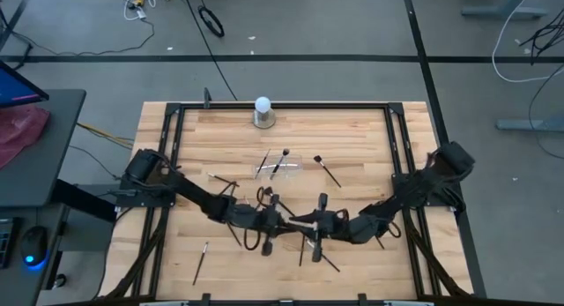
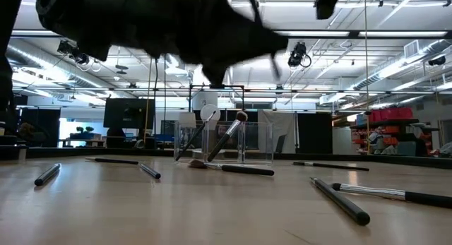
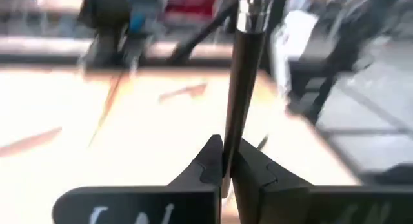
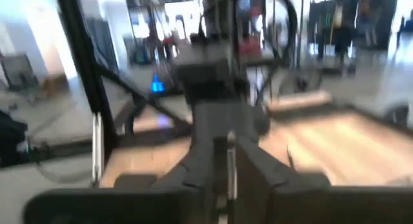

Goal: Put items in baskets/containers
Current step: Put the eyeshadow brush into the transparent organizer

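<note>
Left gripper (image 3: pixel 227 166) was closed on a makeup brush (image 3: pixel 244 88), the two dark fingers pinching its black handle, which rose from between them to a bright metal ferrule (its bristle end was out of frame). From above, this gripper (image 1: pixel 280 220) sat over the near middle of the wooden table (image 1: pixel 352 138), facing the right gripper (image 1: pixel 310 225), the two close together. Whether the right gripper's fingers were parted or closed could not be told; a thin dark rod lay between them in its wrist view.

Largest task item: the clear plastic holder (image 1: pixel 284 167) stood at the centre of the table, faint against the wood. In the low view the holder (image 2: pixel 258 142) appeared as a see-through box with two brushes (image 2: pixel 227 135) leaning inside, one showing a rounded reddish tip at the top.

Other brushes lay loose on the wood: one (image 1: pixel 327 170) just right of the holder, one (image 1: pixel 201 262) near the front left corner, one (image 1: pixel 222 178) left of the holder. In the low view a thick dark-handled brush (image 2: pixel 341 200) lay near the camera at the right, and another (image 2: pixel 247 170) lay flat just in front of the holder.
</note>
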`<state>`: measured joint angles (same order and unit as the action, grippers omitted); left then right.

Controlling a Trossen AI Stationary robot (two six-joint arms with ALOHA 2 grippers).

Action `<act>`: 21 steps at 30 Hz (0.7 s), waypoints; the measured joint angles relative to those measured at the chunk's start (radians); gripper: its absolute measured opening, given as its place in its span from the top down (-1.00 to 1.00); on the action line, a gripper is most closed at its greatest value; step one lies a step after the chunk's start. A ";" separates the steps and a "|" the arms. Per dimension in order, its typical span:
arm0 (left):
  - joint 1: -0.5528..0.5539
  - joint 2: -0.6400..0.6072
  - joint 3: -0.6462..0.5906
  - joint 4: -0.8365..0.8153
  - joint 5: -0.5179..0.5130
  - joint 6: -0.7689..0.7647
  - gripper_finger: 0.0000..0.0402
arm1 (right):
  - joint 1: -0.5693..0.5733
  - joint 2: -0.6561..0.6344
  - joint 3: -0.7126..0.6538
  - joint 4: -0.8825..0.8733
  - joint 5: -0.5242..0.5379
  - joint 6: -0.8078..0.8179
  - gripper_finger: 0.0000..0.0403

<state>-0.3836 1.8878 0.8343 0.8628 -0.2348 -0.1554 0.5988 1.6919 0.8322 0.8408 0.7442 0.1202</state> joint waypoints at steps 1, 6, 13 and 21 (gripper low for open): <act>0.000 -0.010 0.001 -0.042 -0.015 -0.018 0.92 | 0.001 -0.023 0.000 -0.083 0.000 0.052 0.58; 0.000 -0.018 0.001 -0.169 -0.046 -0.070 0.90 | -0.020 -0.104 0.000 -0.372 -0.067 0.270 0.22; 0.000 -0.019 0.003 -0.173 -0.046 -0.070 0.91 | -0.070 -0.050 0.024 -0.415 -0.137 0.283 -0.03; 0.000 -0.019 0.003 -0.180 -0.045 -0.075 0.90 | -0.095 0.018 0.069 -0.417 -0.186 0.257 0.15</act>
<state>-0.3840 1.8690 0.8371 0.6828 -0.2802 -0.2307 0.5041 1.7103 0.9016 0.4236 0.5587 0.3767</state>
